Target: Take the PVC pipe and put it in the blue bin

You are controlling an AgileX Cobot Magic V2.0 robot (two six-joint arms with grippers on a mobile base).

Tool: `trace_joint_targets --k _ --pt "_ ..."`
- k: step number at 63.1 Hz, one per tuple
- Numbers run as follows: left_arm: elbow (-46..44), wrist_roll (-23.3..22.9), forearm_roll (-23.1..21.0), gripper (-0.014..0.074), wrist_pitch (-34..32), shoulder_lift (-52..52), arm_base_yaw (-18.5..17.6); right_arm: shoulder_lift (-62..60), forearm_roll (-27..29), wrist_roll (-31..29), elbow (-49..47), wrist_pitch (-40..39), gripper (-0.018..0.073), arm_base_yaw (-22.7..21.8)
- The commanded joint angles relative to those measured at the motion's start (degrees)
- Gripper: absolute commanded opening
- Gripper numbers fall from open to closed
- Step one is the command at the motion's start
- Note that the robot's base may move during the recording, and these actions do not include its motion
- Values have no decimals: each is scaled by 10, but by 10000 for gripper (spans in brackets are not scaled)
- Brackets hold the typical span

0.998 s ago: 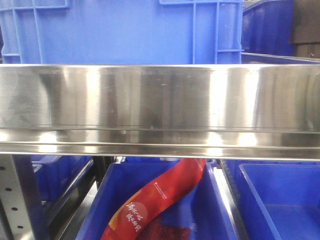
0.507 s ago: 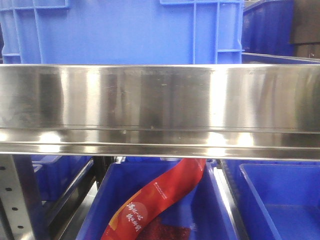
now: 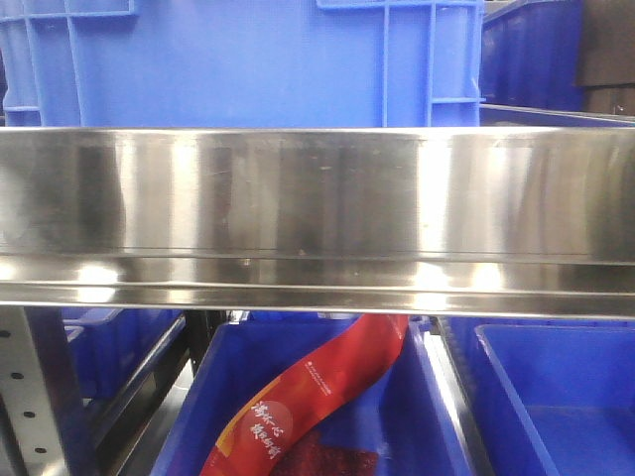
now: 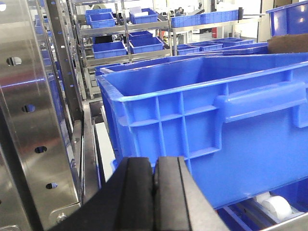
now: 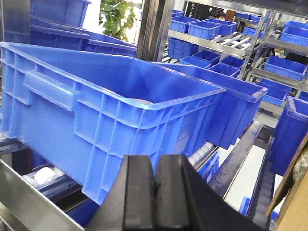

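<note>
The PVC pipe is out of view in every frame. A large blue bin (image 4: pixel 207 120) stands on the upper shelf; its ribbed wall fills the left wrist view, and the same bin (image 5: pixel 110 106) appears from the other side in the right wrist view. In the front view the bin (image 3: pixel 248 59) rises above a steel shelf rail. My left gripper (image 4: pixel 154 166) is shut with nothing between its black pads, low in front of the bin's corner. My right gripper (image 5: pixel 155 166) is also shut and empty, just before the bin's near corner.
A shiny steel shelf rail (image 3: pixel 317 218) spans the front view. Below it a lower blue bin (image 3: pixel 417 416) holds a red packet (image 3: pixel 308 397). A perforated steel upright (image 4: pixel 29 120) stands left of the left gripper. White rollers (image 5: pixel 43 175) carry the bin. More blue bins (image 5: pixel 207 26) fill distant racks.
</note>
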Motion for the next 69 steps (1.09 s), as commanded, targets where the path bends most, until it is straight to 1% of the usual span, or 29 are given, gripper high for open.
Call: trace_joint_targets --k 1,65,69 --pt "0 -2 -5 -111 -12 -4 -4 -4 -2 -2 1 -8 -162 -2" --pt "0 -2 -5 -111 -10 -4 -4 -3 -2 -2 2 -7 -162 -2" --pt "1 -2 -5 -111 -19 -4 -3 -3 -2 -2 2 -8 -162 -2"
